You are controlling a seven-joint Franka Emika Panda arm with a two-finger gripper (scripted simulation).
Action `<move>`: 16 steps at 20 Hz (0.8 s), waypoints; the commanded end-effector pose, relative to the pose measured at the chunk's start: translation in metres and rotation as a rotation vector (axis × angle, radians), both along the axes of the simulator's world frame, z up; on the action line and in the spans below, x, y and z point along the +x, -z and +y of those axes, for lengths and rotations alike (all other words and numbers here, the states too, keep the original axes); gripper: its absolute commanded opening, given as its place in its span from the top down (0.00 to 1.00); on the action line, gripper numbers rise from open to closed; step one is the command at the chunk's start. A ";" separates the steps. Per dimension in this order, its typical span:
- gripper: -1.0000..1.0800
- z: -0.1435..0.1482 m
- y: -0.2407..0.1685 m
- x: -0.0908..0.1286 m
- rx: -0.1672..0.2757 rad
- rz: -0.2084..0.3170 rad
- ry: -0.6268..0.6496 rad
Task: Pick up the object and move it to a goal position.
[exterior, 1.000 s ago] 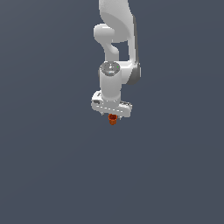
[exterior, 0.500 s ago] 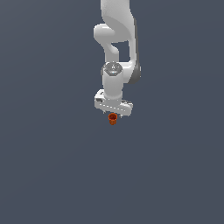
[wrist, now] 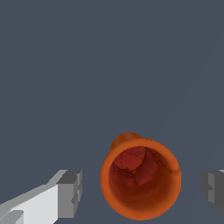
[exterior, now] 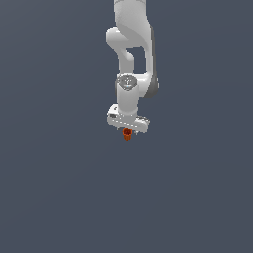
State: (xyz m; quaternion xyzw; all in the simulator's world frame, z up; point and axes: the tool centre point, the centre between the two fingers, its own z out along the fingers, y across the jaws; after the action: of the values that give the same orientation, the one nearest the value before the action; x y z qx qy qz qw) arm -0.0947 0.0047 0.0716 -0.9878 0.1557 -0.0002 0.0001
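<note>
The object (wrist: 140,179), a small orange-red tapered cup, shows its open mouth in the wrist view and stands between my two grey fingertips. A narrow gap shows on each side of it, so the pads are not touching it. My gripper (wrist: 140,190) is open around it. In the exterior view the object (exterior: 127,135) pokes out just below the white hand, and my gripper (exterior: 127,131) hangs from the arm straight above it, slightly tilted. The fingers themselves show only as tiny tips there.
A uniform dark grey-blue surface (exterior: 59,188) fills both views. The white arm (exterior: 131,44) rises from the hand toward the exterior view's top edge. No other objects or edges show.
The hand has tilted and turned a little over the second and sits marginally lower. The orange-red cup stays at the same spot under it.
</note>
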 end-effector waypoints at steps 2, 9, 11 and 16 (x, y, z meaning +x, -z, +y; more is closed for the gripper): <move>0.04 0.000 0.017 -0.001 0.000 0.001 0.001; 0.04 0.000 0.033 -0.001 0.000 0.000 0.002; 1.00 0.000 0.034 -0.001 0.000 0.000 0.002; 1.00 0.000 0.034 -0.001 0.000 0.000 0.002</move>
State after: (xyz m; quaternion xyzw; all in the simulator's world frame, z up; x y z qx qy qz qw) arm -0.0953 0.0050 0.0389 -0.9877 0.1563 -0.0005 0.0002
